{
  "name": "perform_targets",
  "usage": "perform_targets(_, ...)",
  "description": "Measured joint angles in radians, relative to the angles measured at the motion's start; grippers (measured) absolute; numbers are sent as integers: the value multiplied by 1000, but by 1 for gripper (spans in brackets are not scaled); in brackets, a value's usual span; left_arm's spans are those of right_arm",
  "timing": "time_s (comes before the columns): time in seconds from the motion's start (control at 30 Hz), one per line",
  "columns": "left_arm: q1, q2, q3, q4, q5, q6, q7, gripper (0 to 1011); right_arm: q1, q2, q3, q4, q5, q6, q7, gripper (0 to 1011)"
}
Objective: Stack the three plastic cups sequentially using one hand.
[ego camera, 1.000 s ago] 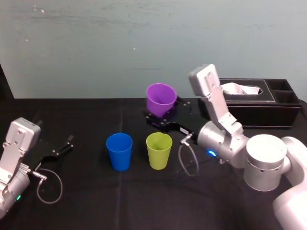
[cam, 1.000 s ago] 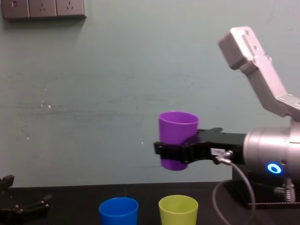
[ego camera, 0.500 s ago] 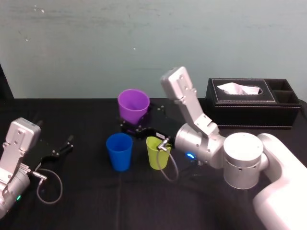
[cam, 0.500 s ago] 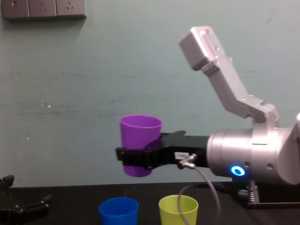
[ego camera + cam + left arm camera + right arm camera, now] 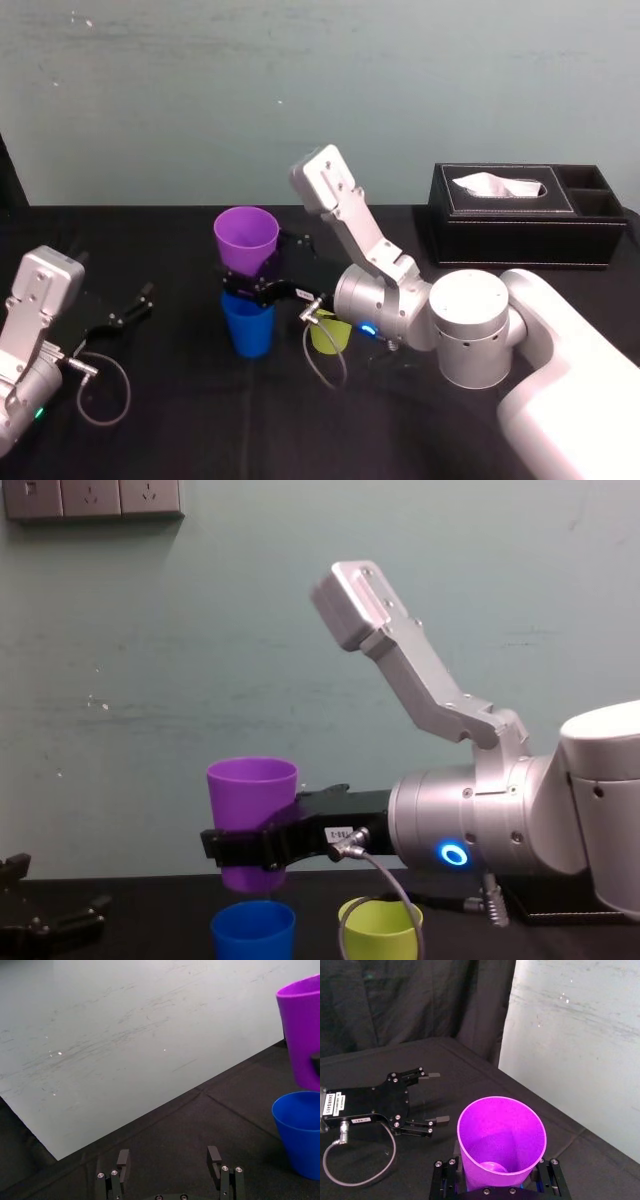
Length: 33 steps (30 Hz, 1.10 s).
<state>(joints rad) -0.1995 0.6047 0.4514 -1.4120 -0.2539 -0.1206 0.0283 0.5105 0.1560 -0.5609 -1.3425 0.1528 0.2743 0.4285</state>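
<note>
My right gripper (image 5: 250,287) is shut on the purple cup (image 5: 245,238), with a black finger on each side of its lower half. The cup hangs upright just above the blue cup (image 5: 248,325), its base a little over the blue rim in the chest view (image 5: 252,805). The blue cup (image 5: 253,930) stands on the black table. Right of it stands the yellow-green cup (image 5: 330,335), partly hidden behind the gripper's cable. In the right wrist view I look down into the empty purple cup (image 5: 500,1135). My left gripper (image 5: 135,305) rests open at the far left, nothing between its fingers.
A black tissue box (image 5: 520,215) sits at the back right against the wall. A grey cable loop (image 5: 100,385) lies by the left arm. Black cloth (image 5: 180,420) covers the table, with bare room in front of the cups.
My right arm has carried the purple cup leftward, from behind the yellow-green cup to above the blue cup, and somewhat lower. The left arm has not moved.
</note>
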Motion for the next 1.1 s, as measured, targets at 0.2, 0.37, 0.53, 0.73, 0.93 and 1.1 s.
perform_targets(0.2,0,0,0,0,0,0,0,1000,6,-12,-2,21,7,4,-3,717)
perform_targets(0.37,0,0,0,0,0,0,0,1000,12,-19,-5,41,7,3,-10,717)
perform_targets(0.53,0,0,0,0,0,0,0,1000,18,-25,-8,60,6,3,-13,717)
perform_targets(0.73,0,0,0,0,0,0,0,1000,24,-29,-11,82,3,3,-16,717)
perform_targets(0.93,0,0,0,0,0,0,0,1000,29,-35,-13,101,-1,2,-15,717)
perform_targets(1.1,0,0,0,0,0,0,0,1000,31,-40,-14,110,-3,1,-15,716)
